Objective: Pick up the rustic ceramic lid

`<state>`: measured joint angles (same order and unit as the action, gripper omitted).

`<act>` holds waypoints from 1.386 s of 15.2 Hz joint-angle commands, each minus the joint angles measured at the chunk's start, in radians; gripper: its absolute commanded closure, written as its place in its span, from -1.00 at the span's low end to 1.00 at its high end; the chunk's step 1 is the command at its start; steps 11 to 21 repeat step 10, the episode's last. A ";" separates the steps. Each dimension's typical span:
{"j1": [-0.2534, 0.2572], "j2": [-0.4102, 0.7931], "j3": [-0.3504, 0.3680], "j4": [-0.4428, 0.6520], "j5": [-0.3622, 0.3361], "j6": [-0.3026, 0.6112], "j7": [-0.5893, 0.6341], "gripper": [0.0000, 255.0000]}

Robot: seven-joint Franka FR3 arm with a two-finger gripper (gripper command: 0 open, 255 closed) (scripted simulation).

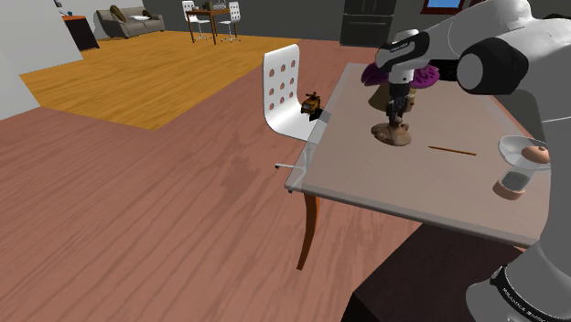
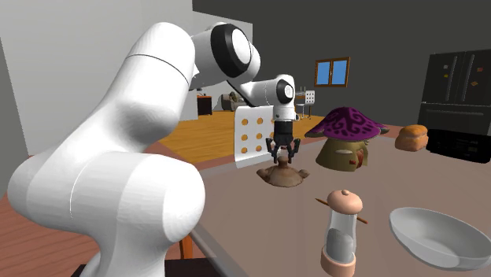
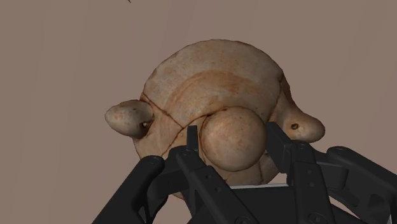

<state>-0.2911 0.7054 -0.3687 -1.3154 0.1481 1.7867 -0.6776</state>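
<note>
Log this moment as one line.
step: reaching for grasp | lid: on table, not lifted | gripper: down at knob | grip: unclear

Arm [image 1: 485,55]: elbow raised, forearm running level to the wrist, last link turned straight down. Upper links bulk large in the second exterior view [image 2: 157,94].

Gripper [image 1: 395,117] [image 2: 284,156] [image 3: 232,130]: vertical, pointing down, no visible tilt.

Fingers [image 3: 283,149]: part-way closed, standing apart by one knob's width. Inner faces meet the round knob of the tan lid [image 3: 210,76], one on each side. Lid body lies directly under the claw.
</note>
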 commanded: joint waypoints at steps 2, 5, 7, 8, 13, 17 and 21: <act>-0.001 -0.011 -0.003 0.024 -0.003 -0.033 0.001 1.00; -0.002 -0.022 -0.005 0.047 -0.007 -0.067 0.001 1.00; -0.003 -0.028 -0.006 0.065 -0.009 -0.090 0.001 1.00; -0.004 -0.030 -0.007 0.074 -0.010 -0.102 0.001 1.00; -0.004 -0.031 -0.007 0.075 -0.010 -0.103 0.001 1.00; -0.004 -0.031 -0.007 0.075 -0.010 -0.103 0.001 1.00; -0.004 -0.031 -0.007 0.075 -0.010 -0.103 0.001 1.00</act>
